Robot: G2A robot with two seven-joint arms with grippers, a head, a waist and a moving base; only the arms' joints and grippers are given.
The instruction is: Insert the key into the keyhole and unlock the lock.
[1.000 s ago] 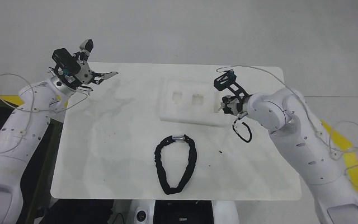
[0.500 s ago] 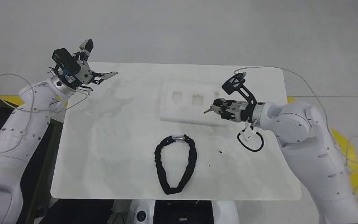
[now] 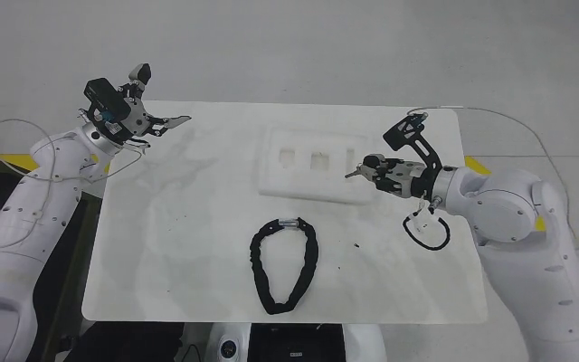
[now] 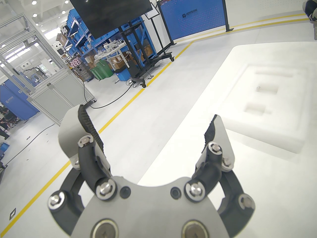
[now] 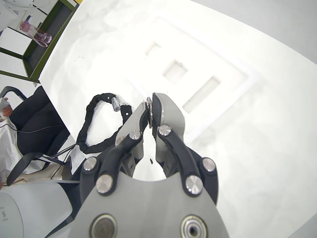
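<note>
The key is thin, flat metal, and we see it edge-on between the ribbed black pads of the right hand, which is clamped on it. In the top view its bare tip sticks out past the fingers, toward the robot's left.

The lock is a chain in a black fabric sleeve. It is laid in a long loop, and its ends meet at a short, shiny silver cylinder on the loop's far side. It lies flat on the bench near the front edge, in front of the tray and apart from it.

The tray is a white foam block with three rectangular recesses in a row. A small dark speck sits on the bench to the right of the lock.

The right hand hangs over the tray's right end, well apart from the lock, with its wrist turned so the fingers point leftward. The left hand is held over the bench's far left corner. Its toothed fingers are spread wide with nothing between them.
</note>
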